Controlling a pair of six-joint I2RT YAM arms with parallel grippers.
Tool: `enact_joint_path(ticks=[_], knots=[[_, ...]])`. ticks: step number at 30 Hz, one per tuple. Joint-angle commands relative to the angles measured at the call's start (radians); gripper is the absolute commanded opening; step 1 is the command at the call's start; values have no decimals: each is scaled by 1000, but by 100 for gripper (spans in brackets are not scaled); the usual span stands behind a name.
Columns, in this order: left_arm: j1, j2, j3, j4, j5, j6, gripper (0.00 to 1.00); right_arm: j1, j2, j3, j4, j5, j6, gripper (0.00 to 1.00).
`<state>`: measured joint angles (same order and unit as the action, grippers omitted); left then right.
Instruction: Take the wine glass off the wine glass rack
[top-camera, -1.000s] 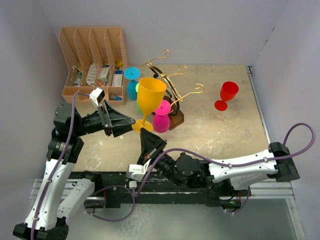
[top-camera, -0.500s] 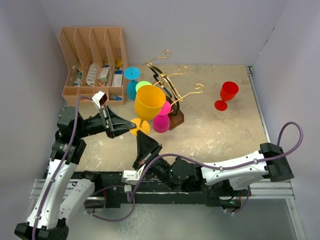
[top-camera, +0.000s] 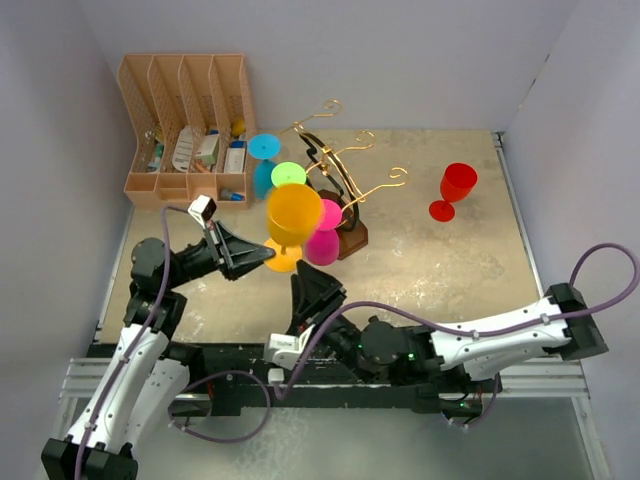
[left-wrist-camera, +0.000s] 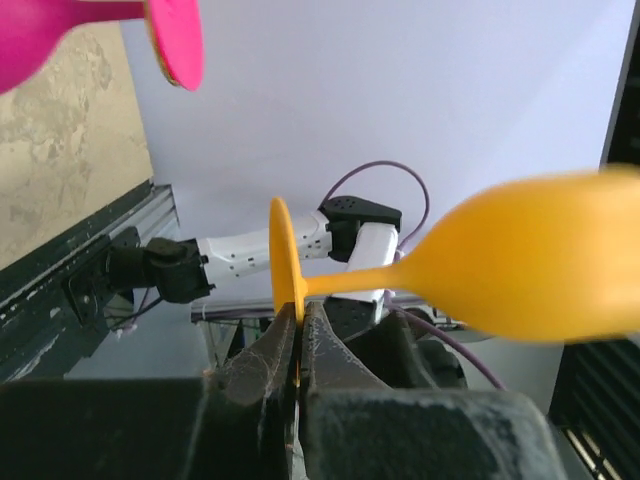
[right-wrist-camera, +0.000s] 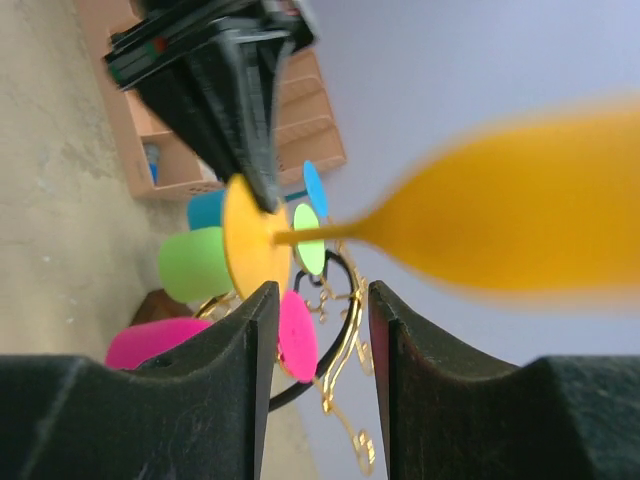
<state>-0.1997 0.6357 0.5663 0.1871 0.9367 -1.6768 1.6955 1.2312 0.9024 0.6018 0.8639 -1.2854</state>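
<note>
A yellow wine glass (top-camera: 293, 212) hangs in the air, tilted, just left of the wine glass rack (top-camera: 347, 182), a gold wire stand on a dark base. My left gripper (top-camera: 268, 256) is shut on the rim of its round foot (left-wrist-camera: 282, 268); the left wrist view shows its bowl (left-wrist-camera: 545, 265) out to the right. My right gripper (top-camera: 318, 282) stands open just below the glass, touching nothing. In the right wrist view the foot (right-wrist-camera: 250, 245) lies beyond the open right gripper (right-wrist-camera: 322, 290). Pink (top-camera: 322, 240), green (top-camera: 288, 175) and blue (top-camera: 264, 160) glasses hang on the rack.
A red wine glass (top-camera: 455, 190) stands upright on the table at the right. A tan slotted organiser (top-camera: 185, 125) with small items sits at the back left. Grey walls close in the left, right and back sides.
The left gripper has shut on the yellow glass's foot. The right gripper, which held that foot, has let go, opened and drawn back. The glass has tilted and sunk slightly.
</note>
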Motion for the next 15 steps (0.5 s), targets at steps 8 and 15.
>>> enact_joint_path(ticks=[8,15], knots=[[9,36,-183,285,-173,41,0,55,-190,484,-549,271,594,43],[9,51,-155,238,-137,184,0,-141,-72,866,-987,101,890,49]])
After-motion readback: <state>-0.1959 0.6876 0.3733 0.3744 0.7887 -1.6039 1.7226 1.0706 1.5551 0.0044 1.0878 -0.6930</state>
